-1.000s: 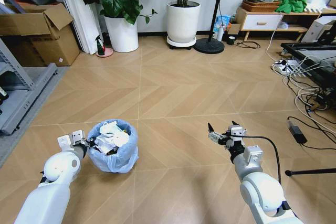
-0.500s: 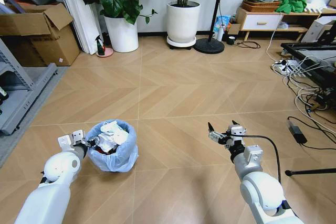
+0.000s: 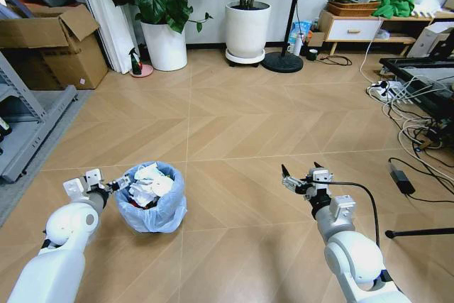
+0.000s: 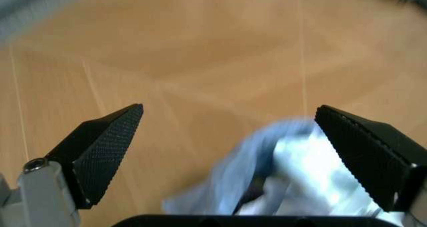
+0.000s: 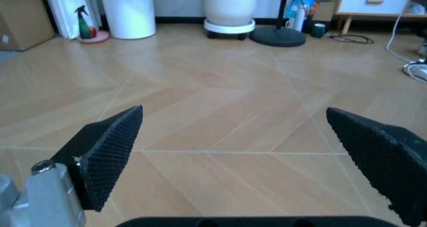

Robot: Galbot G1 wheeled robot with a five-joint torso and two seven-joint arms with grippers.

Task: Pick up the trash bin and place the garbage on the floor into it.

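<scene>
Presently I find the floor [image 3: 234, 125] of chevron planks bare around my arms, with the trash bin [image 3: 150, 207] standing on it low on my left side. Its light-blue bag liner is bunched over the rim, and the bin is filled to the top with the garbage [image 3: 149, 182]: white paper wads and wrappers heaped together, with a dark piece among them. My left gripper [image 3: 115, 185] sits just beside the bin's rim at its left edge, fingers spread wide and holding nothing; its wrist view shows the blue liner [image 4: 280, 172] between the open fingertips. My right gripper [image 3: 300, 176] hangs well apart to the right, also spread wide and empty.
</scene>
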